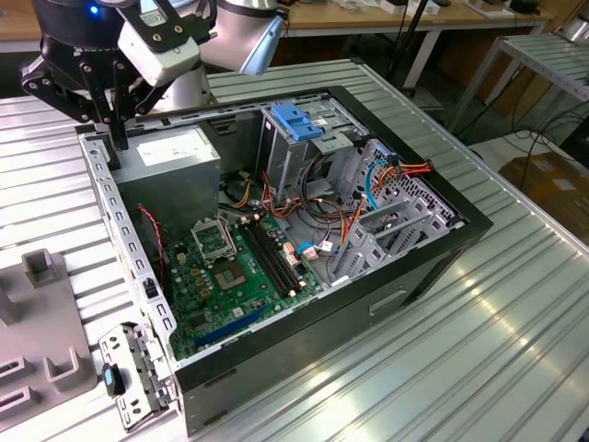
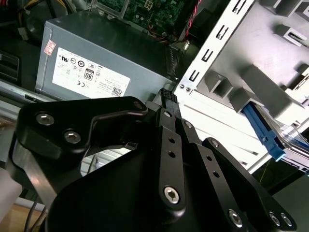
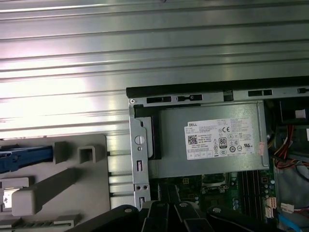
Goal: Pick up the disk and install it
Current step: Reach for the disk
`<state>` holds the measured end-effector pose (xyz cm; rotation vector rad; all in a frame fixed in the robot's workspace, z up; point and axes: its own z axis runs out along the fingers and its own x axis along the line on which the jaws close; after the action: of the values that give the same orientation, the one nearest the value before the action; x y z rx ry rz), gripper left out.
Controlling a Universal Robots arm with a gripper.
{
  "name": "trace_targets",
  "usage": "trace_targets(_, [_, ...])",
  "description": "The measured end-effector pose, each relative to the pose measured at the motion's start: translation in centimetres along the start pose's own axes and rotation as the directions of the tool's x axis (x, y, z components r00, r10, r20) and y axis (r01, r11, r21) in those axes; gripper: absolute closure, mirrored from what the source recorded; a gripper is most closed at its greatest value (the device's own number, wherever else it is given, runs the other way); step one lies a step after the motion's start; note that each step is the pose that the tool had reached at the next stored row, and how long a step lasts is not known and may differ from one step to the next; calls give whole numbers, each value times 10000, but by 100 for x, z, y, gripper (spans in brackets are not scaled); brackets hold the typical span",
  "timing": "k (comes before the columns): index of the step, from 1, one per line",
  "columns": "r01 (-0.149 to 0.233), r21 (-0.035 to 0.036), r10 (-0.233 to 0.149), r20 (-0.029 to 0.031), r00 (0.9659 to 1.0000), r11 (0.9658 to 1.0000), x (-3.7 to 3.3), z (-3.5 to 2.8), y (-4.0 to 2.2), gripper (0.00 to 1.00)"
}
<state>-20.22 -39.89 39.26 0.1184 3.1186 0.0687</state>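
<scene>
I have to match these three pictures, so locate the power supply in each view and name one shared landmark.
Exterior view: the power supply is the grey labelled box in the case corner at the exterior view's left.
Second wrist view: the grey box with the white label, next to the slotted rail.
First wrist view: the labelled grey box beside the rail.
Shared landmark: the slotted chassis rail along its side.

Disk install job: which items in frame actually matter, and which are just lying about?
Job:
- disk, sitting in the grey holder
- gripper, at the case edge by the power supply
- drive cage, probably

Lying about:
- power supply
- motherboard
- cables
- loose metal bracket beside the case
</scene>
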Motion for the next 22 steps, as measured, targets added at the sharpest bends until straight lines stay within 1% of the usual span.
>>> trace_targets(22, [-1,0,1,-22,10000,10000,111,0,-8,90])
